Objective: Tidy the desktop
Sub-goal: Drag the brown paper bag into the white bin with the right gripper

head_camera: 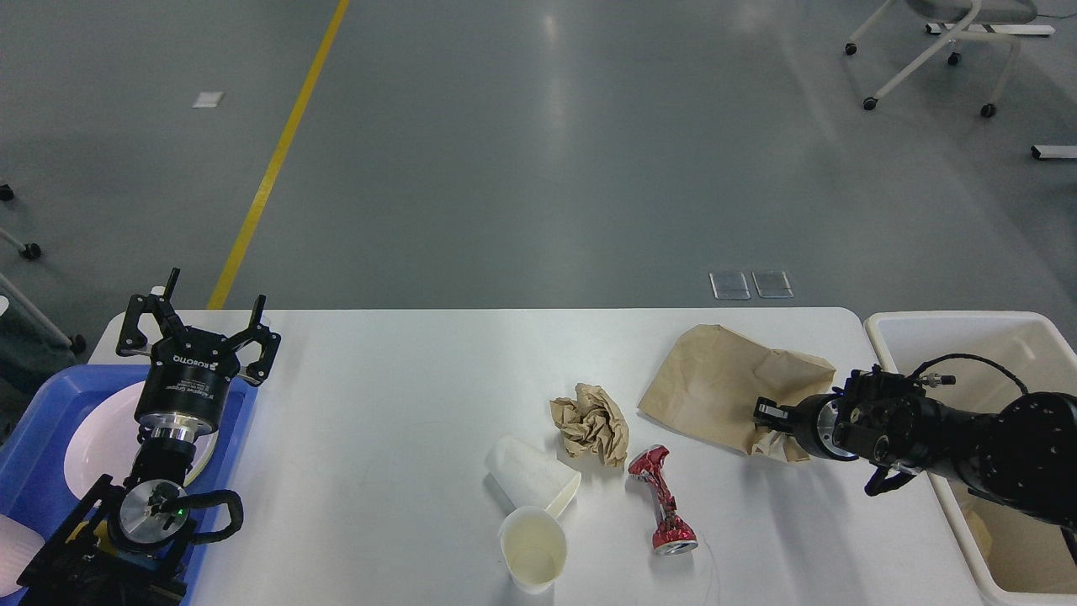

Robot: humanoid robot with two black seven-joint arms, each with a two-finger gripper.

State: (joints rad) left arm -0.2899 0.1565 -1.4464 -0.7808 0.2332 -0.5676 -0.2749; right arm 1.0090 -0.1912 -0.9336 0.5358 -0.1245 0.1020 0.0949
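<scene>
Desktop [404, 404]: right claw [767, 415] grips the brown paper bag [724, 387].

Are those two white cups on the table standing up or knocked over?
One of each. The nearer paper cup stands upright, its open mouth facing up. The other paper cup lies tipped on its side, on the desktop.

On the white bench [379, 404] lie a brown paper bag [724, 387], a crumpled paper ball [591, 422], two paper cups and a crushed red can [663, 502]. The right gripper [767, 414] touches the bag's near corner.
</scene>
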